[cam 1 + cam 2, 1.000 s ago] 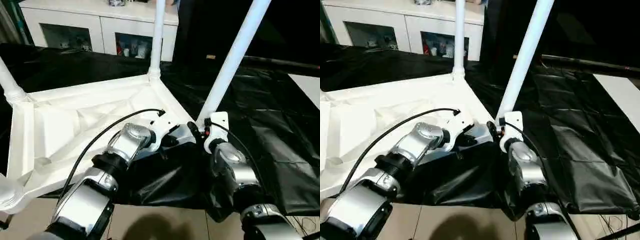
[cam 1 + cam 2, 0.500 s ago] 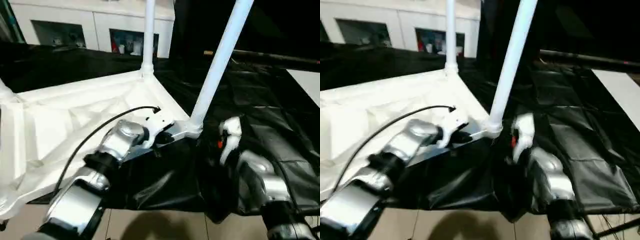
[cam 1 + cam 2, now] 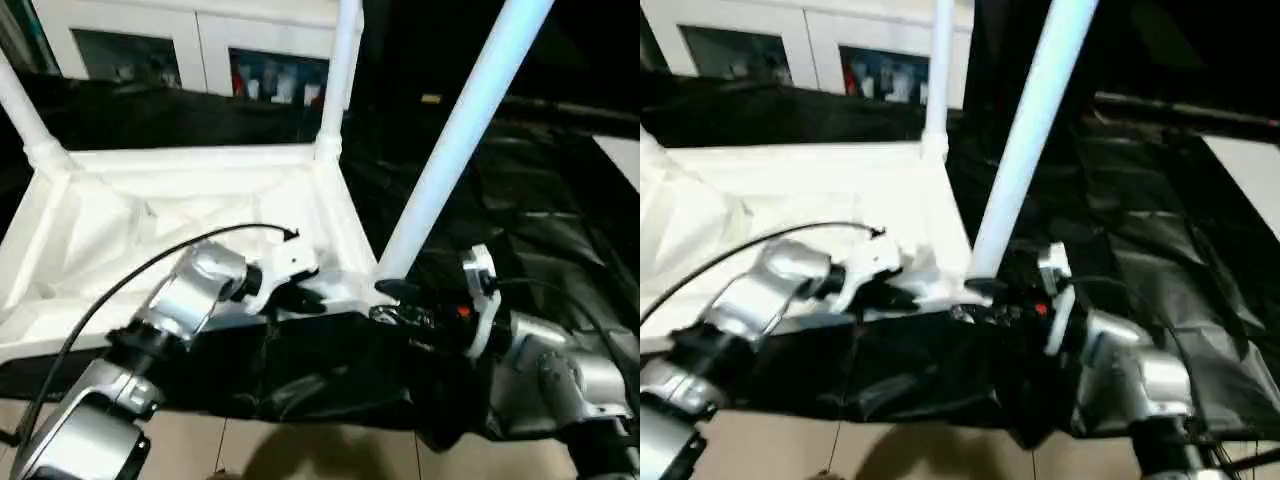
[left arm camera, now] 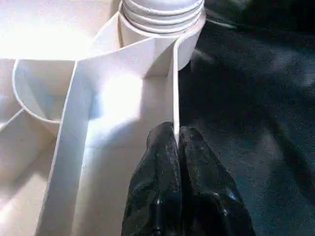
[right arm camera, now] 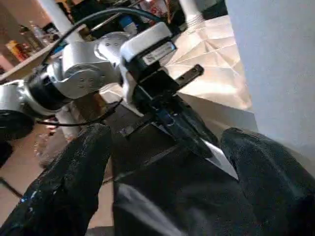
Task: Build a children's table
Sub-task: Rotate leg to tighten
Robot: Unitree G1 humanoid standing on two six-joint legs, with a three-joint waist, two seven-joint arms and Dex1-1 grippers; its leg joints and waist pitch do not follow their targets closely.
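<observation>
Black drape (image 3: 560,230), left gripper (image 4: 176,142) on table rim (image 4: 173,88)

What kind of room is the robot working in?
It looks like an indoor workroom or lab, though I can't be sure. A big work table draped in black sheeting holds the upside-down children's table, and a white cabinet with glass doors stands behind.

forearms: silver metal, rounded segments, black bands at joints
left arm (image 3: 190,290): white wrist housing, thin black cable arching over it
right arm (image 3: 550,370): white round wrist plate, small red-orange mark beside it
fingers (image 5: 69,182): black, thick, glossy, rounded tips
label: white sticker with dark print on left wrist housing (image 5: 152,46)
</observation>
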